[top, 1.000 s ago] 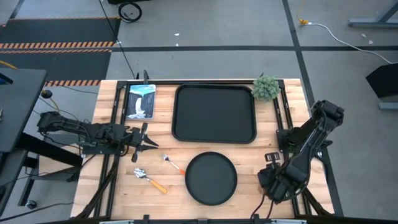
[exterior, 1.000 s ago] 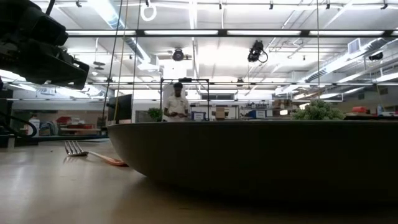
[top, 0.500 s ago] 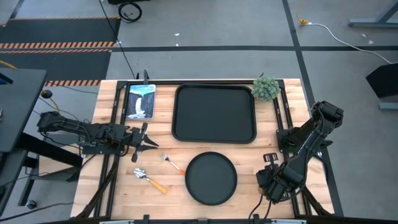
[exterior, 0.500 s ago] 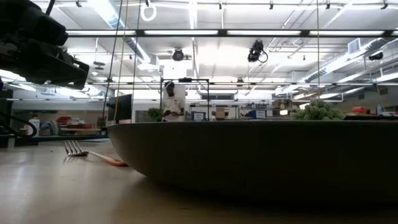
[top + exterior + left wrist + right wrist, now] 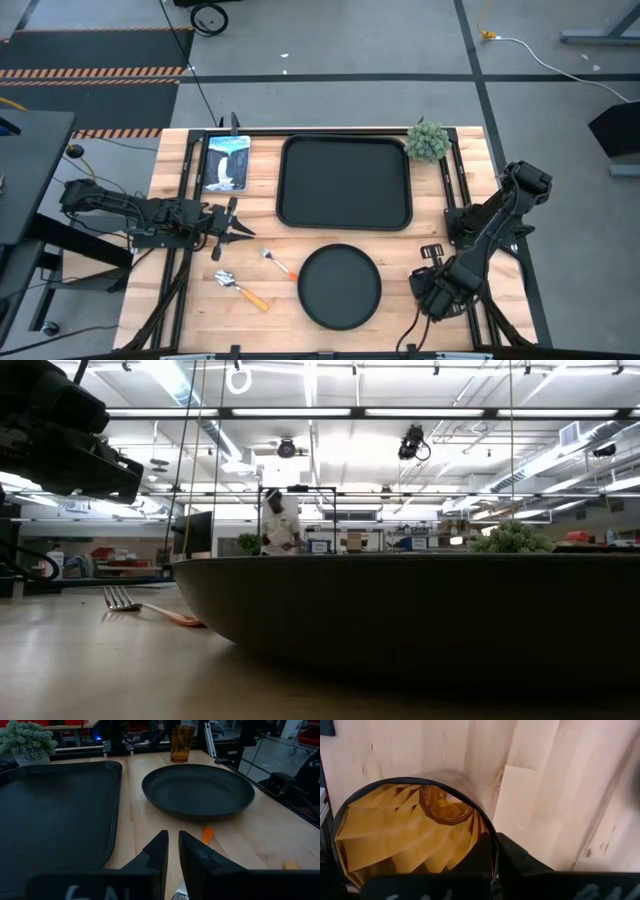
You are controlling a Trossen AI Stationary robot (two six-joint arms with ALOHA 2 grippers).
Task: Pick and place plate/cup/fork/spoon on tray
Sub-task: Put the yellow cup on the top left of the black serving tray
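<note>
- Right end effector (image 5: pixel 437 291) down over cup (image 5: pixel 415 835) near table's (image 5: pixel 400 250) right front edge, finger on rim; gripper closed, pinching it.
- Left end effector (image 5: pixel 172 851) nearly closed, empty, beside tray (image 5: pixel 344 182).
- Plate (image 5: pixel 340 286) between the arms.

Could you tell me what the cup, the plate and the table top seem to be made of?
Cup: translucent amber, faceted walls, glossy; glass or clear plastic, I cannot tell which.
Plate: matte black with soft, dull highlights; probably plastic or coated ceramic.
Table: pale wood, visible grain and plank seams, smooth finish.
</note>
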